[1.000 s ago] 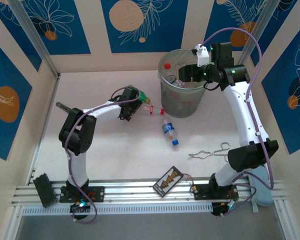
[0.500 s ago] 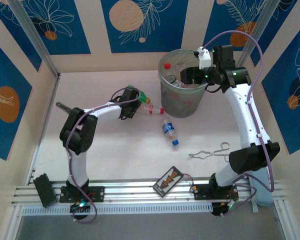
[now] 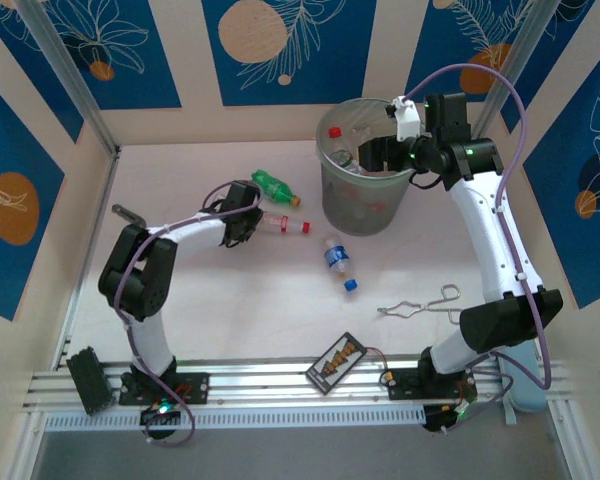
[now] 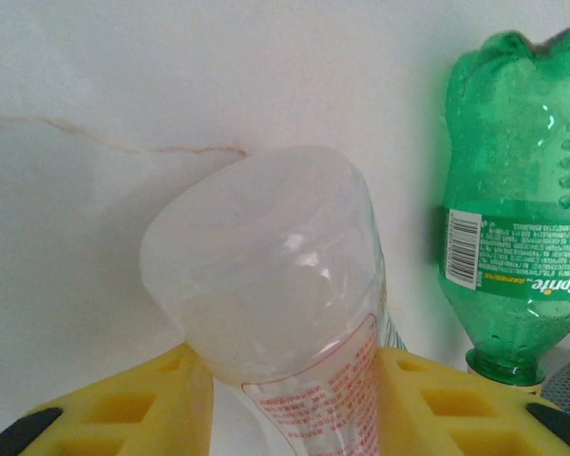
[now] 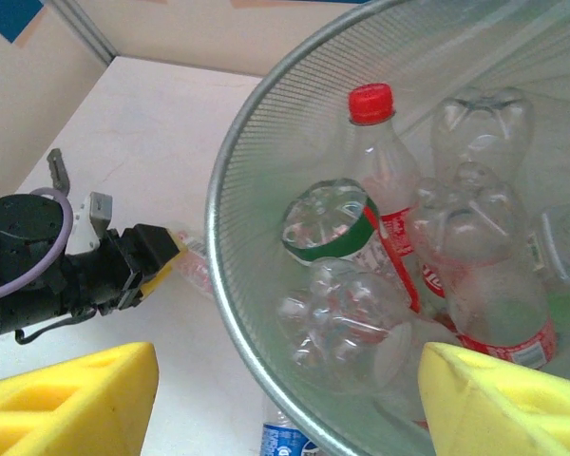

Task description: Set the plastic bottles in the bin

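Yellow fingers of the left gripper press in from both sides on a clear red-labelled bottle, whose rounded base fills the wrist camera's view. Seen from above, the clamped bottle lies flat on the white table with its red cap pointing to 3 o'clock. A green bottle lies just beside the grip at 1 o'clock, apart from the held one.

The right gripper hovers over the bin, at the rim's 3 o'clock side. Its fingers are spread wide with nothing between them. Below it, several clear bottles are heaped inside, one of them upright with a red cap.

The bin stands at 2 o'clock from the left gripper, at the far side of the table. A blue-labelled bottle lies on the table near the bin's foot at 7 o'clock. Metal scissors rest at 5 o'clock from the bin, and a black card lies at 6 o'clock near the front rail.
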Tool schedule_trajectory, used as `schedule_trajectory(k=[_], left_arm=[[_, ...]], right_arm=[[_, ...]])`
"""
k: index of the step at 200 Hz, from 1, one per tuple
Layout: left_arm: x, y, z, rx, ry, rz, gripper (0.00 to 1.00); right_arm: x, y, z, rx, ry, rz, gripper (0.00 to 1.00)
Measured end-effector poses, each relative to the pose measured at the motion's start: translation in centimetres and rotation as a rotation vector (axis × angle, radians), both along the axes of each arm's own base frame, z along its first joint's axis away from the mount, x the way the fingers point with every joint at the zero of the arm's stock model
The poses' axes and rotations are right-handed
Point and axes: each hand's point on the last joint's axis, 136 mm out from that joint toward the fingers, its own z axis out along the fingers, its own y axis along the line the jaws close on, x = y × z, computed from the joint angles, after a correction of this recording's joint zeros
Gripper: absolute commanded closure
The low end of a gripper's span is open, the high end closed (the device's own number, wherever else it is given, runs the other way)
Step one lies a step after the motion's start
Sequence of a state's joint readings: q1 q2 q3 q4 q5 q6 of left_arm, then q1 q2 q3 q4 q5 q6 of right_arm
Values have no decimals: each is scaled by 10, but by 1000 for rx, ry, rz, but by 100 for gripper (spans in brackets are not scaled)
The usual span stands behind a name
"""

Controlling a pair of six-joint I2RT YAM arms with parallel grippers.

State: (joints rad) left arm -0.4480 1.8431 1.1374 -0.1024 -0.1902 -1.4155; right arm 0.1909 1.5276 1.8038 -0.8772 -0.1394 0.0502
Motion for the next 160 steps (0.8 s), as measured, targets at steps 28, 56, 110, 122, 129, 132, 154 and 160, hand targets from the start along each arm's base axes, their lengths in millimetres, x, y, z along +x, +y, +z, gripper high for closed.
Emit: schedule_trajectory(k=[28,56,110,122,129,132,154,160], left_arm=[[-1,6,18,14,-38,-21,55],[-2,9,46,44,-94,-72,54],[-15,26,87,156,-150,-160,53],[-18,31,92,179,-153,-177,53],[-20,33,95,189,-155,-185,53],[-21,34,96,194,-155,-188,52],[-27,40,105,228,-159,-214,47],[-30,42,107,238,-157,-223,42]], right_arm=[[-7,17,0,-9,-9,58,24],[-19,39,2,-18,-16,135,23],[-41,91,-3,-25,-14,328,22],[-44,103,-11,-28,1,366,22],[-45,110,-16,-29,15,388,22],[-46,113,-19,-30,19,398,22],[-55,136,-41,-35,71,469,22],[-58,142,-46,-39,83,487,22]])
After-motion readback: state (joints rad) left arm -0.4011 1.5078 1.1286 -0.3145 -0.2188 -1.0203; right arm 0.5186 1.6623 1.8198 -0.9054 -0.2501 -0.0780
